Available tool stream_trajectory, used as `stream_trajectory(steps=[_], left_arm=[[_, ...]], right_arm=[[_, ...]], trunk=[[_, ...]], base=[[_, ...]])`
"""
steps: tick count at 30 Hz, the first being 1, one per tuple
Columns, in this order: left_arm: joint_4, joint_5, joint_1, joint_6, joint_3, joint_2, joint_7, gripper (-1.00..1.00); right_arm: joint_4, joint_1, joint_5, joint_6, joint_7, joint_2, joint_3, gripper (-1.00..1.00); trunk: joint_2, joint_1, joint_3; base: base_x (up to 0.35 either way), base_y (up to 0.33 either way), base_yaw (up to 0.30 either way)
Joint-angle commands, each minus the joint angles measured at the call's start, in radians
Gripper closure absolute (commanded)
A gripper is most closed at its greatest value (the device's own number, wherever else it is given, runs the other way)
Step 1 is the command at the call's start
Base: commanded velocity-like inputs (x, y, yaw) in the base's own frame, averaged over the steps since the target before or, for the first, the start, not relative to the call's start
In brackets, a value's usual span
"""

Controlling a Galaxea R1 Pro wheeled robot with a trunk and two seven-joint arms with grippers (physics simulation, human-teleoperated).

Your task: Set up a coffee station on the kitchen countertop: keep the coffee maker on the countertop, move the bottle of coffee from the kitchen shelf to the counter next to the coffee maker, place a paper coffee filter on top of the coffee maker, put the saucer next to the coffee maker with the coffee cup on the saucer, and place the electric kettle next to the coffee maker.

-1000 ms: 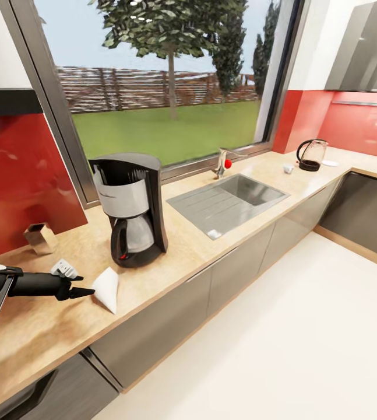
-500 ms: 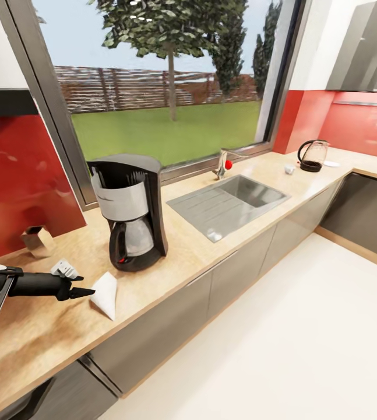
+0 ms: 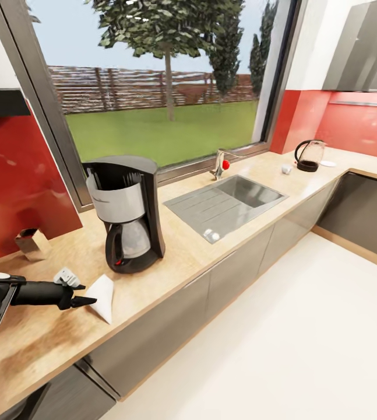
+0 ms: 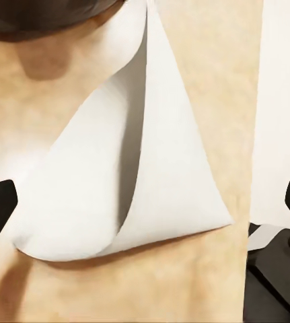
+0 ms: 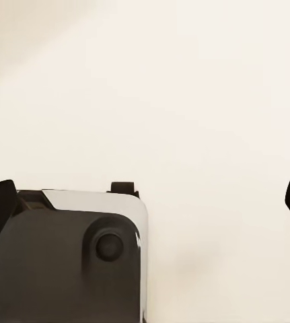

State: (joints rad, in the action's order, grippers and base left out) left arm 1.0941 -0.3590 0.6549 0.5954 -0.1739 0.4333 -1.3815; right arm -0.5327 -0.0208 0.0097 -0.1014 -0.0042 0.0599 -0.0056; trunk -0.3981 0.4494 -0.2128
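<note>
- I am holding my left gripper [image 3: 90,301] spread wide, its tips level with the paper coffee filter [image 3: 102,296], nothing pinched.
- The filter is lying on the kitchen countertop [image 3: 171,262] near its front edge, just in front of the coffee maker [image 3: 127,212].
- It is looking feather-light, limp and easily crushed, so I am judging a gentle pinch on its raised open edge [image 4: 139,101] best.
- My right gripper [image 5: 145,202] is spread too, over pale floor.

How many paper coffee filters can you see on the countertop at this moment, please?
1. The paper coffee filter lies on the kitchen countertop near its front edge, in front of the coffee maker and just ahead of the left tool. More could be hidden.
</note>
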Motion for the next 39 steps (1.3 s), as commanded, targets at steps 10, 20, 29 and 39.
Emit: stream_trajectory(steps=[10, 20, 29, 39], left_arm=[[0.001, -0.008, 0.000, 0.011, -0.003, 0.000, -0.008, -1.00], [-0.005, -0.006, 0.000, 0.011, -0.002, -0.001, -0.010, -1.00], [-0.006, -0.006, 0.000, 0.011, -0.003, -0.001, -0.010, -1.00], [-0.018, -0.006, -0.013, 0.007, -0.003, -0.003, -0.010, -1.00]], right_arm=[[0.000, -0.001, 0.001, -0.003, 0.000, 0.000, -0.001, -1.00], [0.000, -0.001, 0.001, -0.003, 0.000, 0.000, -0.001, -1.00], [0.000, -0.001, 0.001, -0.003, 0.000, 0.000, 0.000, -1.00], [0.000, -0.001, 0.001, -0.003, 0.000, 0.000, 0.000, -1.00]], trunk=[[-0.002, 0.001, -0.002], [-0.002, 0.001, -0.001], [-0.002, 0.001, 0.000], [-0.002, 0.001, 0.000]], base=[[0.000, 0.000, -0.035], [0.000, 0.000, -0.102], [0.000, 0.000, -0.029], [0.000, 0.000, -0.105]])
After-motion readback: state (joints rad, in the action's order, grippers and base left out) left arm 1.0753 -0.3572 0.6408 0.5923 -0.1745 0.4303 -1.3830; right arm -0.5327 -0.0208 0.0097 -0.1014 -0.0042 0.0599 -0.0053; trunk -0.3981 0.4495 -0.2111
